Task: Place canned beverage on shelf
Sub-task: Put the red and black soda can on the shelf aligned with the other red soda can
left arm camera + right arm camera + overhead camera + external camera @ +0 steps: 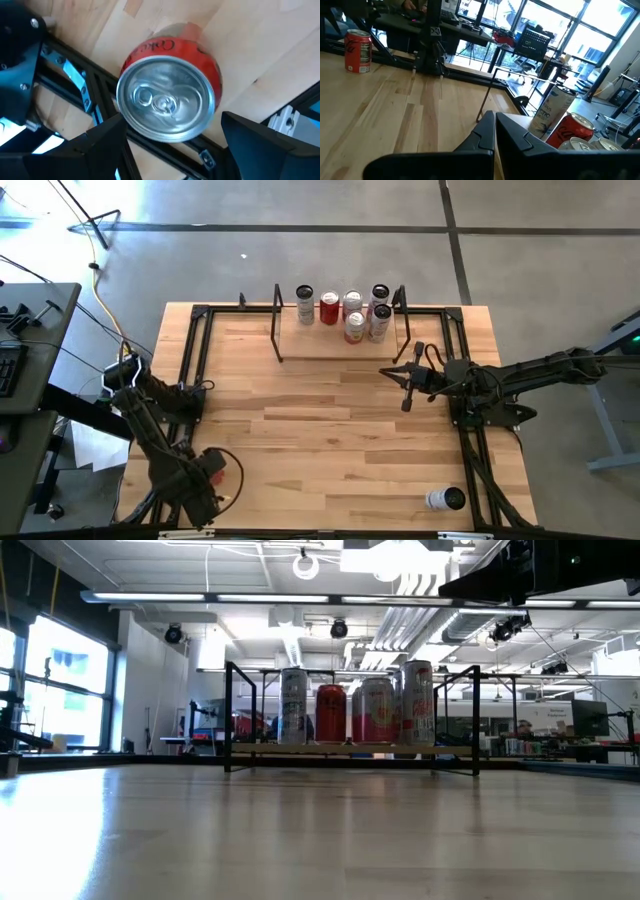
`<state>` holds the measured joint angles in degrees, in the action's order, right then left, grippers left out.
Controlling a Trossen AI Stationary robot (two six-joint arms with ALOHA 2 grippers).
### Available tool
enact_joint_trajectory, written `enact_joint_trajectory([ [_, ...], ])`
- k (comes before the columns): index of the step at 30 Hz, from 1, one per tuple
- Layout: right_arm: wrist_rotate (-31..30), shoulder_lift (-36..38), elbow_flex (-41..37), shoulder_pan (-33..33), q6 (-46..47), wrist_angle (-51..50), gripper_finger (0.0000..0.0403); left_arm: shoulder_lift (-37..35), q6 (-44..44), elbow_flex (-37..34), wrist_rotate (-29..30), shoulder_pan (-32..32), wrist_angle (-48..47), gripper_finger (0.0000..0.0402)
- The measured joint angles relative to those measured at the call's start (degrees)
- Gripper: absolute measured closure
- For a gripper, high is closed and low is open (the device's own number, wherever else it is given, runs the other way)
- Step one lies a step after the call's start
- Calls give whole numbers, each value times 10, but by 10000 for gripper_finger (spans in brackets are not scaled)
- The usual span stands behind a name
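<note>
A red canned beverage [167,102] stands upright on the tabletop near its front left corner, also seen in the right wrist view [358,50]. My left gripper [212,472] hangs over it, pointing down and open, with one finger on each side of the can's top and clear of it. The shelf [335,352], a low wooden board between black end frames, stands at the far middle and carries several upright cans [345,712]. My right gripper [407,388] hovers level and shut in front of the shelf's right end, holding nothing.
A white can [445,499] stands upright near the front right corner. Black rails [195,370] frame the tabletop on the left and right. Bare wood stretches between the red can and the shelf.
</note>
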<state>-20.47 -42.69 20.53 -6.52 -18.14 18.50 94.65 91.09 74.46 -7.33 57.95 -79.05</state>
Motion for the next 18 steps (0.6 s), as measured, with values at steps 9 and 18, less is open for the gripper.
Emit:
enact_joint_trajectory([
  [9, 1, 0, 0, 0, -1, 1, 403, 0, -22, -12, 41, -13, 3, 87],
  [18, 1, 0, 0, 0, 0, 1, 403, 0, -26, -12, 49, -49, 7, 87],
])
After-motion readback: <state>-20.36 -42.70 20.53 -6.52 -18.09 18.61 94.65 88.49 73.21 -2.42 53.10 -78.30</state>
